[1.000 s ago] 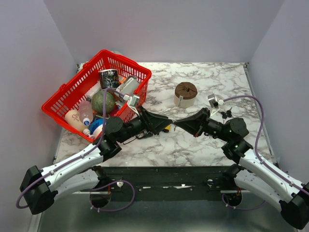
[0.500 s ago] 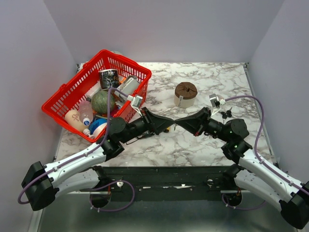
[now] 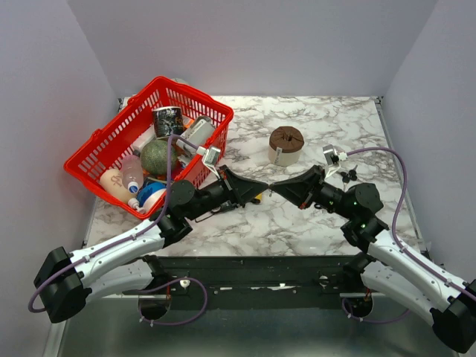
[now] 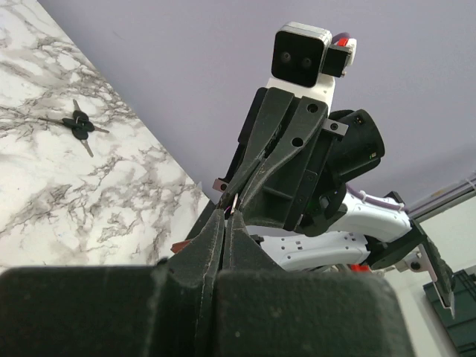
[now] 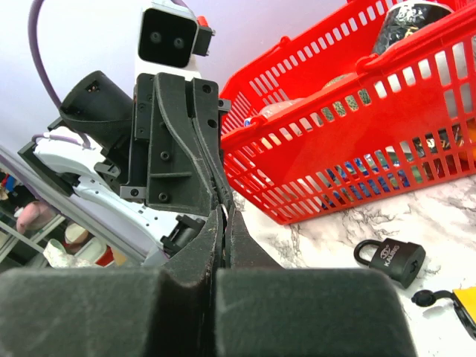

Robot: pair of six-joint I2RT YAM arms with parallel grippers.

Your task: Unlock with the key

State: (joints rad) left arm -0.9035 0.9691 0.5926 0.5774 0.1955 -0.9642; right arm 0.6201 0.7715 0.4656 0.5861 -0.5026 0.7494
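Note:
Over the middle of the marble table my two grippers meet tip to tip. The left gripper (image 3: 262, 189) (image 4: 224, 216) is shut on a thin silvery sliver, the key (image 4: 233, 201), which pokes out at its tips. The right gripper (image 3: 274, 187) (image 5: 224, 213) faces it, jaws a hair apart, with the same key (image 5: 224, 210) pinched between them. Most of the key is hidden by the fingers. The black padlock (image 5: 390, 259) lies on the table below. Beside it, the corner of a yellow padlock (image 5: 467, 303) (image 3: 257, 198) shows.
A red basket (image 3: 111, 123) (image 5: 357, 141) full of bottles and cans stands at the left. A round brown-topped block (image 3: 285, 143) sits behind the grippers. A loose bunch of small black-headed keys (image 3: 348, 175) (image 4: 78, 125) lies at the right.
My left gripper has reached right to the right gripper's tips and closed from open onto the key. The right gripper has stayed in place, its jaws easing slightly.

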